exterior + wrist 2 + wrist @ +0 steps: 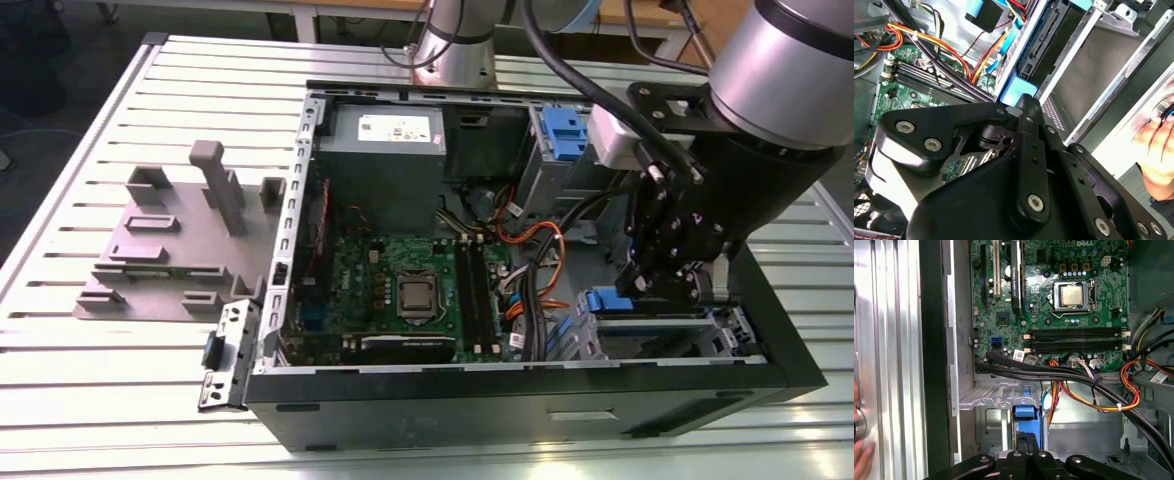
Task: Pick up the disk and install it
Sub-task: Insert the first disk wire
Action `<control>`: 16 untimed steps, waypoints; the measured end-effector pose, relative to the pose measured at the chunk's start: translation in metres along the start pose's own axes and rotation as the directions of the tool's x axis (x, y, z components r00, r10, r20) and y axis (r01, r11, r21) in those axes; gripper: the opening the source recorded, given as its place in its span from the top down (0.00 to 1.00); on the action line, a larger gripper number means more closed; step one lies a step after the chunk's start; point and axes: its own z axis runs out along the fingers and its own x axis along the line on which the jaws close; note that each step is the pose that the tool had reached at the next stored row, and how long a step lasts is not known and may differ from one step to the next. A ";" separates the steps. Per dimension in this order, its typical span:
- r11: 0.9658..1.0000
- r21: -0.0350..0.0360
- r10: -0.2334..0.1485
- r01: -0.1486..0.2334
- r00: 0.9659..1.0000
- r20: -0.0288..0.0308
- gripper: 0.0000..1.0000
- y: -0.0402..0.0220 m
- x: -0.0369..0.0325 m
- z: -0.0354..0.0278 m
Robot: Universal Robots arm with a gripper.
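Down at the drive cage [661, 345] in the computer case [441, 410], the gripper [650, 290] is shut at the blue bracket, not clamped on the disk [611, 300], so I'd say pickup's not done yet.

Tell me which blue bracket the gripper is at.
The near bracket, in the corner cage right at the gripper. The far bracket sits apart from it, toward the arm's base.
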 end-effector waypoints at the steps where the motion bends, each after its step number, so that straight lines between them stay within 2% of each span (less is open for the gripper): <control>1: 1.000 0.000 0.000 0.000 1.000 0.000 0.89 -0.0015 -0.0001 0.0003; 11: 1.000 -0.003 0.000 0.000 1.000 0.000 0.89 -0.0374 -0.0018 0.0020; 13: 1.000 -0.003 0.000 0.000 1.000 0.000 0.89 -0.0403 -0.0020 0.0020; 16: 1.000 -0.003 0.000 0.000 1.000 0.000 0.89 -0.0408 -0.0019 0.0008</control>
